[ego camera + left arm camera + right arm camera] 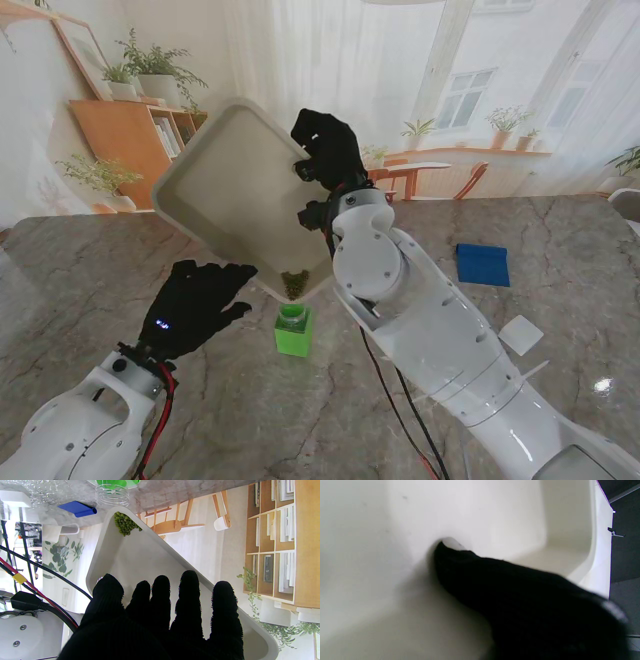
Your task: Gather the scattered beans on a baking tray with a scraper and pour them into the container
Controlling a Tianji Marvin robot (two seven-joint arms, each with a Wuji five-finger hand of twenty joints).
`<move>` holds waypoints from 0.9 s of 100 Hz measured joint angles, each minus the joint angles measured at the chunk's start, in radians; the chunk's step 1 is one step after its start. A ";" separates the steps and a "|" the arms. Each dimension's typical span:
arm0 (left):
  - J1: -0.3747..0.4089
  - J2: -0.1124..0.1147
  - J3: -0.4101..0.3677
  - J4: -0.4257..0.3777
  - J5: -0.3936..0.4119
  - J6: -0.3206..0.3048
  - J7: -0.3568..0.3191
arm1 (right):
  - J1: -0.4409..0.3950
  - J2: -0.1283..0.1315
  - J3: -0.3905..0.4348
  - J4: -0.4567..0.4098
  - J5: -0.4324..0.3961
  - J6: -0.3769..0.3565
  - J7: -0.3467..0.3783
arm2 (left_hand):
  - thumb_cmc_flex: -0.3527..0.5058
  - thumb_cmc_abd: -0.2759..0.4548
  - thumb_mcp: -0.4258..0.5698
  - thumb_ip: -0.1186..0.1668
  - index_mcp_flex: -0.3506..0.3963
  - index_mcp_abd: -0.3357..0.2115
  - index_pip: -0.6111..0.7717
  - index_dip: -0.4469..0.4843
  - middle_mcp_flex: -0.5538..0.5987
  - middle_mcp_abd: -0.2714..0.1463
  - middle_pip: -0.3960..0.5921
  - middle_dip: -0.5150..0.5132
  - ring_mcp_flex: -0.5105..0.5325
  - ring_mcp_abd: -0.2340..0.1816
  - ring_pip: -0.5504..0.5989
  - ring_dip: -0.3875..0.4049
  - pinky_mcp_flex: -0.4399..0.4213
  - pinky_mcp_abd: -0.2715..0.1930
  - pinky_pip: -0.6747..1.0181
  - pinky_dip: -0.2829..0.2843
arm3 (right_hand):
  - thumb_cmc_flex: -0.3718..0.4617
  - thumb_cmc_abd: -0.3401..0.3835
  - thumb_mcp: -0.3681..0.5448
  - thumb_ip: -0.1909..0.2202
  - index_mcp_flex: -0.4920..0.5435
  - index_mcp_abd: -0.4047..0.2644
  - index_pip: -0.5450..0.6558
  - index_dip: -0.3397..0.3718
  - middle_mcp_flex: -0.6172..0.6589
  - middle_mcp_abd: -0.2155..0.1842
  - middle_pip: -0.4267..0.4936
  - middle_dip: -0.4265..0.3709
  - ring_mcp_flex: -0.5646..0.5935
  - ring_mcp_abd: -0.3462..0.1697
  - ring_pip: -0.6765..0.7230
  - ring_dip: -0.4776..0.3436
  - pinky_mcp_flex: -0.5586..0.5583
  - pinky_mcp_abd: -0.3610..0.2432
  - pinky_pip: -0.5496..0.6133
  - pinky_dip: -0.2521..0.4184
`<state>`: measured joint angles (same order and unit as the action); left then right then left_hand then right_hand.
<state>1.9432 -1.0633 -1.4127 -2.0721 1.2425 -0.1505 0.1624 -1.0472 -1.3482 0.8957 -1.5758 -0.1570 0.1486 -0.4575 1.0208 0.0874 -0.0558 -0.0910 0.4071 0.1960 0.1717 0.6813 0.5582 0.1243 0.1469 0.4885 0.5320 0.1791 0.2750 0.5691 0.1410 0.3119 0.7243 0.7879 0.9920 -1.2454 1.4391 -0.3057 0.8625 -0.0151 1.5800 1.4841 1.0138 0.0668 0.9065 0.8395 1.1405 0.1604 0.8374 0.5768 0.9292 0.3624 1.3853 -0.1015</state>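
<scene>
Overhead: marble table (pixel 560 330) | right fingers (pixel 325 145) clamp tray (pixel 235 190) | left fingers (pixel 215 290) apparently spread

Beans (pixel 294 284): individual ones too small to tell apart from the stand.
Container (pixel 113 490): cut off by the left wrist picture's edge.
Right hand (pixel 532 605): blurred; grip on the tray (pixel 395 517) largely hidden.

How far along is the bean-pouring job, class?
Done: green beans are heaped in the tray's low corner. In hand: right hand tilts the white baking tray over the green container; left hand is open. Left: the beans must drop in.
</scene>
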 measured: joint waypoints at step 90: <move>0.009 0.000 -0.001 -0.002 0.004 0.008 0.006 | -0.013 0.006 -0.006 -0.026 -0.022 -0.007 0.002 | 0.000 0.000 0.000 0.000 0.000 0.000 0.000 0.000 0.000 0.000 0.000 0.000 0.000 0.000 0.000 0.000 0.000 0.000 0.000 0.000 | 0.000 -0.003 0.000 0.000 0.000 0.004 0.000 0.000 0.000 0.000 0.006 0.000 0.000 0.000 0.006 -0.007 0.002 0.007 0.000 0.000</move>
<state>1.9527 -1.0635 -1.4140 -2.0743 1.2466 -0.1423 0.1689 -1.0604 -1.3425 0.8898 -1.6018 -0.1791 0.1412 -0.4558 1.0208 0.0874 -0.0558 -0.0910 0.4071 0.1961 0.1717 0.6814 0.5583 0.1243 0.1468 0.4885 0.5320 0.1791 0.2750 0.5691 0.1410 0.3119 0.7243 0.7879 0.9921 -1.2485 1.4392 -0.3059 0.8625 -0.0106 1.5800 1.4841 1.0138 0.0667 0.9126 0.8394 1.1405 0.1605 0.8434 0.5694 0.9315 0.3695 1.3853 -0.1015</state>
